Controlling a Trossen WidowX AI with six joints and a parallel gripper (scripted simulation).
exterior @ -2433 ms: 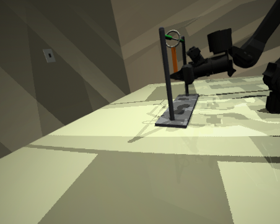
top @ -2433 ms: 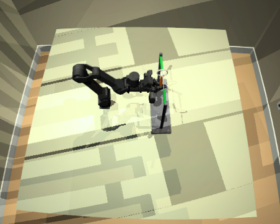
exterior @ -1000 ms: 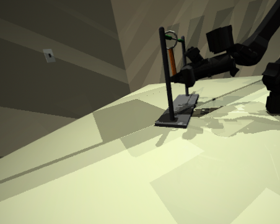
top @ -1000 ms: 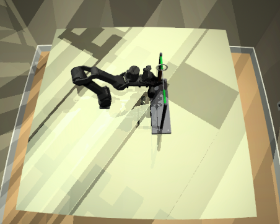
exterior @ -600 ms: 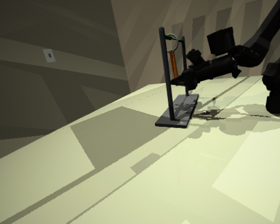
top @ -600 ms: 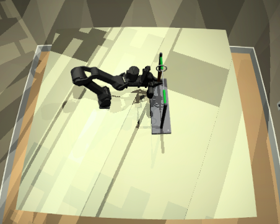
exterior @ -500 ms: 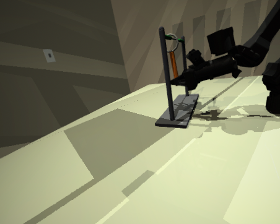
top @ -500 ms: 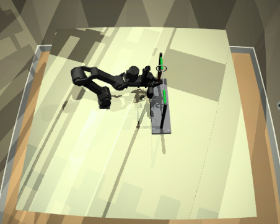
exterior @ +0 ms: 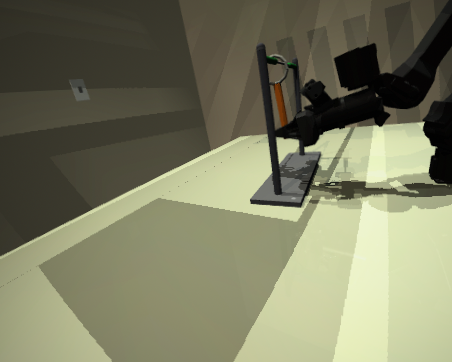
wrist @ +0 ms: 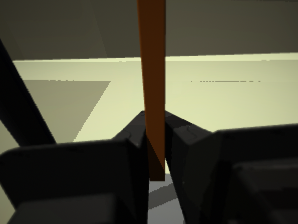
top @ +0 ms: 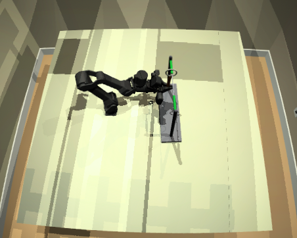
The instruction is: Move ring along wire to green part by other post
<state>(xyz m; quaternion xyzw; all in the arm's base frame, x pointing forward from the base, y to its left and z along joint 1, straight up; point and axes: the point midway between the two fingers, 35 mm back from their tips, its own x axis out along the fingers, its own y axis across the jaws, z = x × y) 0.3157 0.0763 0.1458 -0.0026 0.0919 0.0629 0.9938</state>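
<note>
Your fingers are closed nearly all the way and clamped on the lower end of the orange handle (wrist: 152, 75); in the wrist view the two dark pads press its sides with the tip just poking out below them. Gripping low looks deliberate: it keeps the gripper (exterior: 291, 131) and the rest of the arm (top: 118, 86) well under the wire, so only the ring is up at wire height.

Follow the handle upward and you reach the ring (exterior: 280, 64), which in the exterior view sits at the top of the frame with a green part of the wire (exterior: 271, 60) at its side. From above, the ring (top: 171, 72) circles the wire line at the inner end of the far green stretch. I cannot make out the thin grey section at this size, so treat the clearance inside the ring as tight.

Around you stand the two posts: the near post (exterior: 268, 120) in front of the handle in the exterior view, and the far post (exterior: 298, 105) behind it, both rising from the grey base plate (exterior: 305, 170) on the table (exterior: 185, 280). A post crosses the left of the wrist view, near the fingers. I judge the wire itself, rather than the posts, to be the main hazard as you slide.
</note>
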